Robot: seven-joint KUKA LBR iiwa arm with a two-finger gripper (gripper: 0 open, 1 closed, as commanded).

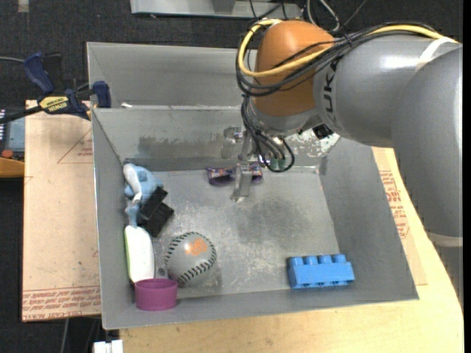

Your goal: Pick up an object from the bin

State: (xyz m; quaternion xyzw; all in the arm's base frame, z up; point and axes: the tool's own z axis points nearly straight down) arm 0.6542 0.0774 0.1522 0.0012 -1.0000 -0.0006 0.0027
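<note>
Hovered low with pincer (240, 187) by far wall of bin (169, 134) | could not tell how wide open, or anything gripped | spotted small purple thing (218, 175) just left of pincer | blue toy brick (320, 271) well apart, lower right | read partial "KUKA" on arm (383, 87)

You get bright, even light from overhead: the bin (257, 309) reads pale grey inside, with a faint soft shadow on its bottom beneath the arm (397, 87). A sheen sits on the orange cover (294, 54). The ball (190, 257) and blue block (320, 271) throw short soft shadows; the floor (110, 13) around is dark
</note>
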